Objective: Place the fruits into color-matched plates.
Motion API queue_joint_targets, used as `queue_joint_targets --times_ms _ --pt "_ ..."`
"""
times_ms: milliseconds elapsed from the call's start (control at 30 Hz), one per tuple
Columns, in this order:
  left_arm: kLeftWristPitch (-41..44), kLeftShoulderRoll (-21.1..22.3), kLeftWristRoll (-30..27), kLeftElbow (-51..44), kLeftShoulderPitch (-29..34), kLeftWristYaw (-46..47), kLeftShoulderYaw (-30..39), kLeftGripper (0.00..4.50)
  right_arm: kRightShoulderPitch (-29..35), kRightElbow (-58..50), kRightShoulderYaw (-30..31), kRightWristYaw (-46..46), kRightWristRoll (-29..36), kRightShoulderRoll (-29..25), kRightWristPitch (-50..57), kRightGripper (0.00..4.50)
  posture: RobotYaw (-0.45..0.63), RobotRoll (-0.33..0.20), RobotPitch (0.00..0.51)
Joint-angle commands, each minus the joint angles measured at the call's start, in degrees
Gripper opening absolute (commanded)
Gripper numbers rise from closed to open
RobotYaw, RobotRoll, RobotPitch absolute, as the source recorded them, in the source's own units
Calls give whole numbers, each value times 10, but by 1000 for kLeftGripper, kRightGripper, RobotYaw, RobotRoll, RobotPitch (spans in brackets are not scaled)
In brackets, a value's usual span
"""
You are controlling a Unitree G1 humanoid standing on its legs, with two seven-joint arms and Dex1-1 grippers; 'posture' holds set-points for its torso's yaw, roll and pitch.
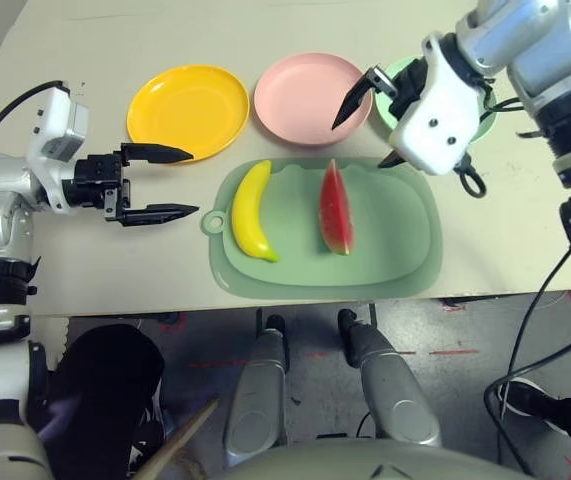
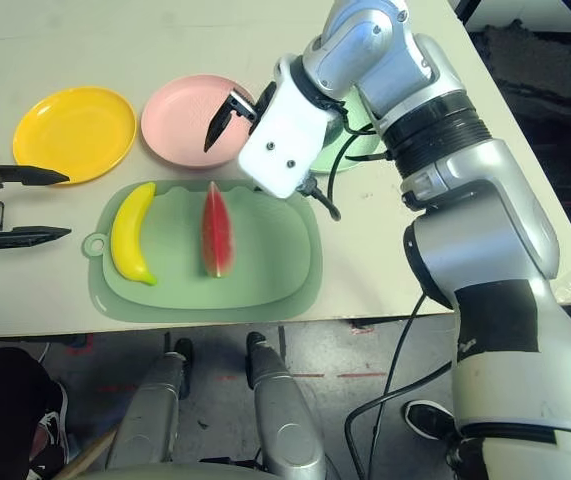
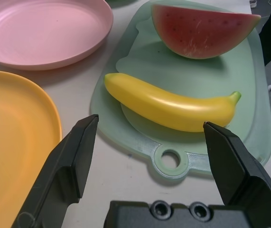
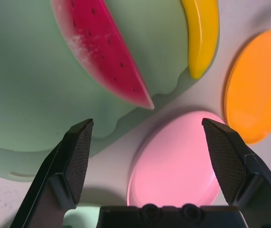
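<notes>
The left jaws (image 1: 196, 182) and right jaws (image 1: 357, 147) stand open; banana (image 1: 248, 212) and watermelon (image 1: 335, 212) lie by the table's (image 1: 125, 280) near edge. Pinch the banana squarely mid-curve, then lower it gently onto the yellow plate (image 1: 189, 108).

banana (image 1: 251, 215): showing yellow, tipped with green
watermelon wedge (image 1: 335, 210): showing red flesh, dotted with dark seeds
left round plate (image 1: 187, 112): glowing yellow-orange
middle round plate (image 1: 310, 98): showing plain pink
right round plate (image 2: 350, 143): showing mint green
cutting board (image 1: 390, 225): showing pale green
forearms (image 2: 485, 220): gleaming silver, banding with black
gripper fingers (image 3: 80, 159): showing black
table (image 1: 95, 265): showing off-white
</notes>
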Motion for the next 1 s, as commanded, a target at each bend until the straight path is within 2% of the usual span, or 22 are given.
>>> queue_joint_targets --times_ms 33,367,1000 --pt "-4 11 -1 -9 12 -7 -18 4500 17 -55 29 3 32 -5 19 4479 -74 0 379" --pt "14 10 2 -48 24 -7 -22 4500 46 -94 47 3 33 2 48 4479 -54 0 376" --pt "32 -3 14 -66 30 1 -4 4500 112 -86 44 3 -20 44 53 4479 -50 0 386"
